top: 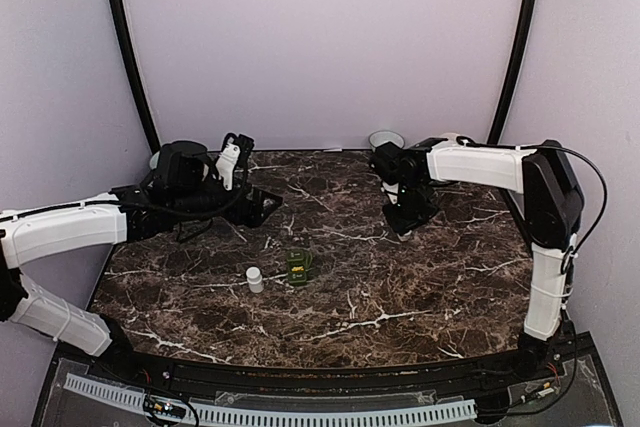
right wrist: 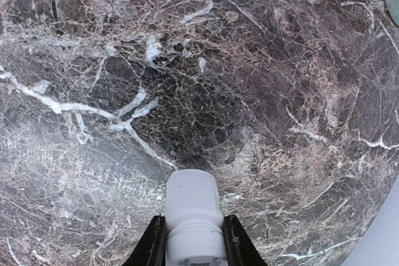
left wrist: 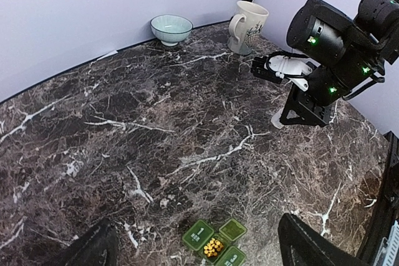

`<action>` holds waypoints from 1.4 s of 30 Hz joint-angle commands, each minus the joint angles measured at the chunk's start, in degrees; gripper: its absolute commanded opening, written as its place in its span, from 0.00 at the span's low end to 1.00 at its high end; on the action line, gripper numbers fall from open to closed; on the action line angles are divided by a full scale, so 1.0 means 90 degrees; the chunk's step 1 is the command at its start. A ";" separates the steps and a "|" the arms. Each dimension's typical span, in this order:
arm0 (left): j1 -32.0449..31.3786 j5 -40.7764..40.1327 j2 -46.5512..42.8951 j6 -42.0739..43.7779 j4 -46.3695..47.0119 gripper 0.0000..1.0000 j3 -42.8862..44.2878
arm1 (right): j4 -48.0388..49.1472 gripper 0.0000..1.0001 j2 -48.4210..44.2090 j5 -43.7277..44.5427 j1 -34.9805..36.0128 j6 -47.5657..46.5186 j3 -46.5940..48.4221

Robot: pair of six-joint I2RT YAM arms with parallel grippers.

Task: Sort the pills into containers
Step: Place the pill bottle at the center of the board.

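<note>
The right pincer (right wrist: pixel 194 240) is clamped on a white bottle (right wrist: pixel 192 200). Its two dark fingers (right wrist: pixel 151 244) press on either side of the bottle's capped end, and the base points away from the wrist toward the dark marbled desk (top: pixel 400 297). In the overhead view this pincer hangs at the right rear of the desk. Whether the bottle touches the surface cannot be told.

The left pincer (left wrist: pixel 193 222) is spread wide and holds nothing. Its fingers (left wrist: pixel 299 241) show only as dark tips at the two lower corners of its wrist view. From above it sits over the left rear of the desk, aimed toward the middle.

Between the two arms and nearer the bases are the containers (top: pixel 298 265), a small dark green box standing on the desk around its middle. In the left wrist view one of its green lids is flipped open, and a small heap of yellow pills (left wrist: pixel 213 248) lies in one compartment. Which one is not clear at that size.

A second white bottle (top: pixel 255 279) stands upright just beside the box, on its left in the overhead view, apart from both pincers.

At the back of the desk, a pale bowl (left wrist: pixel 171 28) sits against the wall. A white mug (left wrist: pixel 246 26) with a plant motif stands to its right in the left wrist view, near the right arm.
</note>
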 commanded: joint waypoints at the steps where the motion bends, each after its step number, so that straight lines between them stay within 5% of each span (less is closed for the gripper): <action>1: 0.0031 -0.0064 -0.0275 -0.0255 -0.0085 0.95 -0.0187 | 0.0243 0.09 0.0072 -0.0070 -0.0005 -0.0069 -0.0156; 27: 0.0065 -0.0069 -0.0311 -0.0542 -0.0307 0.99 -0.0345 | 0.0571 0.45 0.0095 -0.0332 -0.0097 -0.0091 -0.0540; 42: 0.0288 0.0407 0.0061 -0.0754 -0.0546 0.99 -0.0411 | 0.0608 0.49 -0.0753 0.0362 0.0088 0.0100 0.0320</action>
